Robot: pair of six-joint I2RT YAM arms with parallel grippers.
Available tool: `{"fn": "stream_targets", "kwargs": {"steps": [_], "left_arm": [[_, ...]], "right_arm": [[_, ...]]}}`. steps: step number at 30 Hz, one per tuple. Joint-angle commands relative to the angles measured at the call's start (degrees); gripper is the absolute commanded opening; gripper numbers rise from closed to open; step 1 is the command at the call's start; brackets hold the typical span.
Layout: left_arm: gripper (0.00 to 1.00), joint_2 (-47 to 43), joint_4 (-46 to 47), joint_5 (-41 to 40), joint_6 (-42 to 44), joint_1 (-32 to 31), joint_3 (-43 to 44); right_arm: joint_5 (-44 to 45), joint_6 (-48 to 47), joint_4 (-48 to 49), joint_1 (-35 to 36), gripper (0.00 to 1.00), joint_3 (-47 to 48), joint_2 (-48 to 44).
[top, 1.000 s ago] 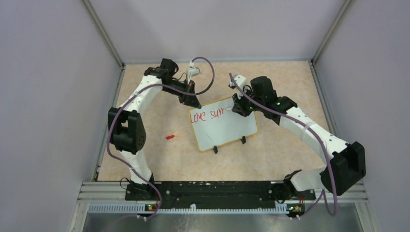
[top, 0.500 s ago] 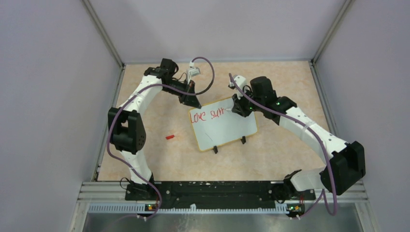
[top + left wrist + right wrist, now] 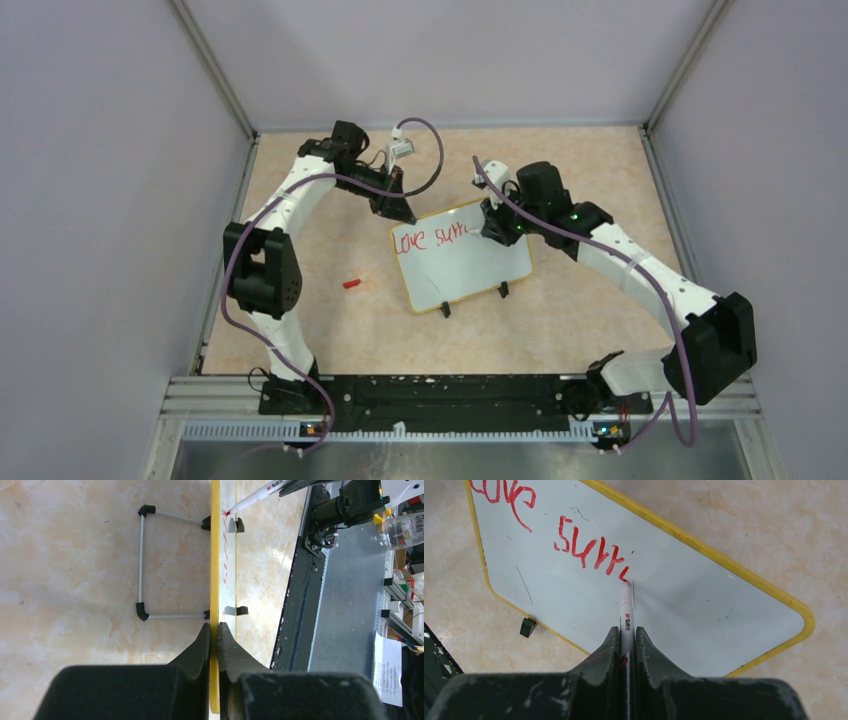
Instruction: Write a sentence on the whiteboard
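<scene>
The whiteboard (image 3: 470,265) stands tilted on two black clip feet mid-table. Its yellow rim shows edge-on in the left wrist view (image 3: 215,555), and its white face fills the right wrist view (image 3: 674,600). The sentence (image 3: 430,238) is one partial red line, "Love surr" (image 3: 589,550). My left gripper (image 3: 403,212) is shut on the board's upper left rim (image 3: 214,630). My right gripper (image 3: 493,226) is shut on a white marker (image 3: 626,615). The marker's red tip touches the board at the end of the last letter. The marker also shows in the left wrist view (image 3: 255,499).
A small red marker cap (image 3: 351,283) lies on the table left of the board. A wire stand (image 3: 142,562) props the board from behind. Grey walls close in the left, right and back. The black rail (image 3: 440,392) runs along the near edge.
My right gripper has moved slightly right along the first line, and the red writing has grown by a stroke. The left arm and the board have not moved.
</scene>
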Motion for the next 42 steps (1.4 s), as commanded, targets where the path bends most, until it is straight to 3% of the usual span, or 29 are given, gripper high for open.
{"fn": "stream_targets", "kwargs": {"steps": [1, 19, 42], "left_arm": [[0.0, -0.34, 0.4, -0.23, 1.07, -0.92, 0.34], [0.0, -0.59, 0.38, -0.22, 1.26, -0.94, 0.2], [0.0, -0.76, 0.43, -0.45, 1.32, -0.94, 0.16]], "right_arm": [[4.67, -0.78, 0.55, 0.1, 0.0, 0.51, -2.29], [4.63, 0.45, 2.02, -0.13, 0.0, 5.19, -0.06], [4.35, -0.21, 0.34, 2.91, 0.0, 4.48, 0.84]]}}
